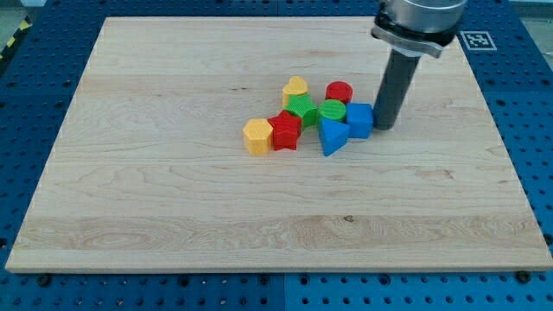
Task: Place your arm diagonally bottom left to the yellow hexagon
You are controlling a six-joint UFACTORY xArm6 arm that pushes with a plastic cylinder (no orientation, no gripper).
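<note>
The yellow hexagon [257, 136] lies at the left end of a tight cluster near the board's middle. My tip [384, 126] is at the cluster's right end, touching or almost touching the blue cube [359, 120]. It stands far to the right of the yellow hexagon. Between them lie a red star-shaped block [285, 131], a green block [301, 110], a green cylinder [332, 111] and a blue triangle [333, 136]. A yellow heart-shaped block [295, 89] and a red cylinder [339, 92] sit at the cluster's top.
The wooden board [173, 199] rests on a blue perforated table [536, 130]. A fiducial marker [476, 39] lies at the view's top right off the board.
</note>
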